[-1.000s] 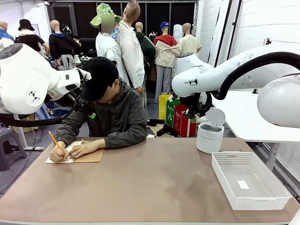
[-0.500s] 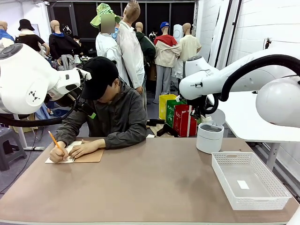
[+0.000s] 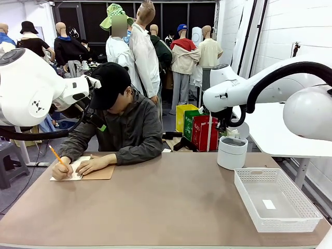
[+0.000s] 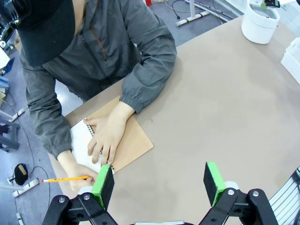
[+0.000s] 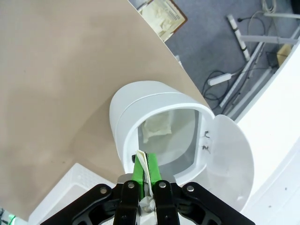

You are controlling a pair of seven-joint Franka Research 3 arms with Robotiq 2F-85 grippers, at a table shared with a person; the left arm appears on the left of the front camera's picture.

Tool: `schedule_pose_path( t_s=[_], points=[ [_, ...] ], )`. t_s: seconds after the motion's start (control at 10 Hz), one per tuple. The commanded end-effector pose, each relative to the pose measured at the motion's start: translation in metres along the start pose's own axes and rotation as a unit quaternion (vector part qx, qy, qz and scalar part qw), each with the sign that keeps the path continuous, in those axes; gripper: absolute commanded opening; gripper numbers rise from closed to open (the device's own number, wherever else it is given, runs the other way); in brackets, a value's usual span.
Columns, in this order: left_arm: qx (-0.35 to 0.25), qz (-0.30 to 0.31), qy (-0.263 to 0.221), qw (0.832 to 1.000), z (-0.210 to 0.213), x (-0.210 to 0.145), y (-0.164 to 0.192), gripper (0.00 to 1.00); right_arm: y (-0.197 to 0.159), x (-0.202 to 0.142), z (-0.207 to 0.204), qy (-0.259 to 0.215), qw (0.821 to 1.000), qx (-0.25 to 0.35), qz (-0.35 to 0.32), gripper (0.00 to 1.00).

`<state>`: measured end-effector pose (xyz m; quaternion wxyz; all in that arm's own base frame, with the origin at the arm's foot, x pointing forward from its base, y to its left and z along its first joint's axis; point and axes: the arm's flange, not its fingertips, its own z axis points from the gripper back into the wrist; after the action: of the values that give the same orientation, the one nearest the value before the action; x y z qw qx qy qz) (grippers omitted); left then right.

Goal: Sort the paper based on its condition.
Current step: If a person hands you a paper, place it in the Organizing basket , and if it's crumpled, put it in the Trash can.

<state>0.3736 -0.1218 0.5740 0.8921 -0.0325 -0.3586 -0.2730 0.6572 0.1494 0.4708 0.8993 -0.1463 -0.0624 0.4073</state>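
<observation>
Right gripper [image 5: 144, 161] clamped on white paper strip [image 5: 148, 174] above open white bin [image 5: 124, 117]; crumpled paper [image 5: 157, 129] inside, seen from wrist. Left gripper [image 4: 158, 182] wide over table [image 4: 225, 108].

A person [image 3: 124, 114] sat behind the table [image 3: 171, 207] at its far left, with a notepad [image 3: 101, 174] lying before them. A bin [image 3: 232, 152] stood at the far right, a basket [image 3: 275, 199] before it. The right gripper [image 5: 142, 158] hung over the bin, paper [image 5: 148, 180] between its fingers.

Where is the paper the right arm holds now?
In the right wrist view the paper is pinched between the right fingers, just over the rim of the open white bin, at the far right of the table beyond the basket.
</observation>
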Motion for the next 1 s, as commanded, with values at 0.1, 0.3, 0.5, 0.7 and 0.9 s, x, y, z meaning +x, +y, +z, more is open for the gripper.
schedule_pose_path(
  t_s=[0.1, 0.3, 0.5, 0.7, 0.9],
  points=[
    [-0.001, -0.001, -0.001, 1.0, 0.001, 0.0, 0.001, 1.0, -0.007, -0.005, -0.022, 0.004, 1.0, -0.017, 0.0, 0.0],
    [-0.001, -0.001, -0.001, 1.0, 0.001, 0.0, 0.001, 1.0, -0.009, -0.007, -0.029, 0.012, 1.0, -0.021, 0.0, 0.0],
    [-0.001, -0.001, -0.001, 1.0, 0.001, 0.0, 0.001, 1.0, -0.01, -0.004, -0.034, 0.023, 0.999, -0.027, 0.002, 0.0],
    [-0.001, -0.001, -0.001, 1.0, 0.001, 0.0, 0.001, 1.0, -0.015, -0.005, -0.038, 0.026, 0.999, -0.024, -0.005, 0.0],
    [-0.001, -0.001, -0.001, 1.0, 0.001, 0.0, 0.001, 1.0, -0.016, -0.003, -0.04, 0.025, 0.999, -0.02, -0.006, 0.39]
  ],
)
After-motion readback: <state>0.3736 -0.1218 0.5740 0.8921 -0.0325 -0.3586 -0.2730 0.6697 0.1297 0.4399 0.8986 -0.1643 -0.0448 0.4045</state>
